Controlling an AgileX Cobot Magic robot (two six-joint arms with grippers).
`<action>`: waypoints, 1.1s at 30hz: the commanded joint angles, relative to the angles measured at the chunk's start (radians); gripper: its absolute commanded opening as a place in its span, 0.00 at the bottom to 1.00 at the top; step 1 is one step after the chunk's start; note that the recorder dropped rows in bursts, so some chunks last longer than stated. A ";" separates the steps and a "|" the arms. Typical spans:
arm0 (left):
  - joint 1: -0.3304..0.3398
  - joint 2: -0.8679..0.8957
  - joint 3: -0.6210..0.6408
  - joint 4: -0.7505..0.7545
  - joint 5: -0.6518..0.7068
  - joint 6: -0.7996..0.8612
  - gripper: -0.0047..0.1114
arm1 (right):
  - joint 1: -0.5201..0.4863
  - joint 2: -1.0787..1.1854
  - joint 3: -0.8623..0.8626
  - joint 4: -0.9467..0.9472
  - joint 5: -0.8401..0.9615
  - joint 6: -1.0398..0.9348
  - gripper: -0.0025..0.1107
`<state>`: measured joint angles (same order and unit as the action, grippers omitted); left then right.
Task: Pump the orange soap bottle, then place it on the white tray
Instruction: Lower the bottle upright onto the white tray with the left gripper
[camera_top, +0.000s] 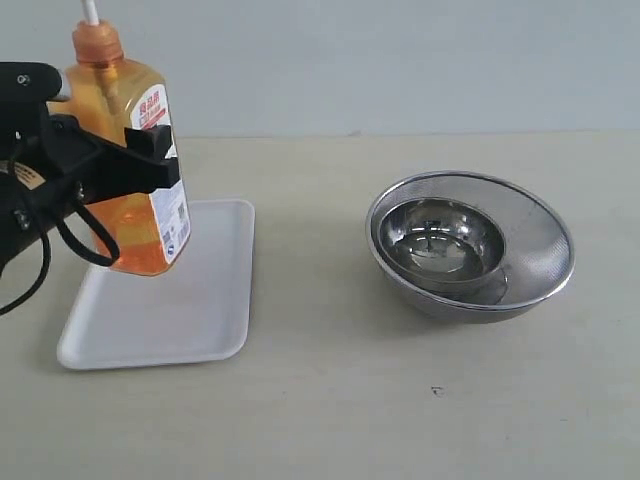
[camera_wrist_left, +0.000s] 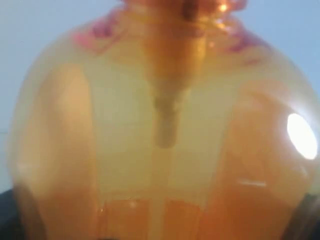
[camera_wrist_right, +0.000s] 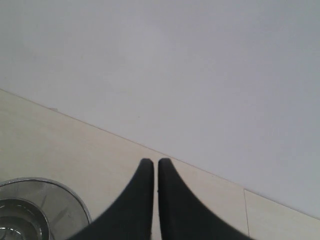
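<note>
At the upper left of the frame, I am gripping the translucent orange soap bottle (camera_top: 135, 235) with the left jaws clamped around its body, above the white rectangular tray (camera_top: 200, 310); the right jaws are sitting closed, empty.

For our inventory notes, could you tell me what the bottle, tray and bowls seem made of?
Orange soap bottle: translucent glossy plastic, apparently; the dip tube shows through. White tray: matte, probably plastic; moulded rounded rim, no glare. Outer bowl: fine metal mesh, likely steel. Inner bowl: polished metal; mirror-like reflections.
</note>
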<state>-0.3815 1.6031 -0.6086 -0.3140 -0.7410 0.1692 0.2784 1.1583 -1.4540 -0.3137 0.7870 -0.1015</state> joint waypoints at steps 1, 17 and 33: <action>0.001 0.035 0.018 0.007 -0.224 -0.085 0.08 | -0.001 -0.008 0.000 -0.004 -0.004 -0.002 0.02; 0.001 0.113 0.027 0.007 -0.232 -0.087 0.08 | -0.001 -0.008 0.000 -0.004 -0.002 -0.002 0.02; 0.001 0.113 0.027 0.009 -0.232 -0.087 0.08 | -0.001 -0.008 0.000 -0.004 -0.002 -0.002 0.02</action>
<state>-0.3815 1.7289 -0.5757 -0.3140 -0.8823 0.0921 0.2784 1.1583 -1.4540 -0.3137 0.7870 -0.1015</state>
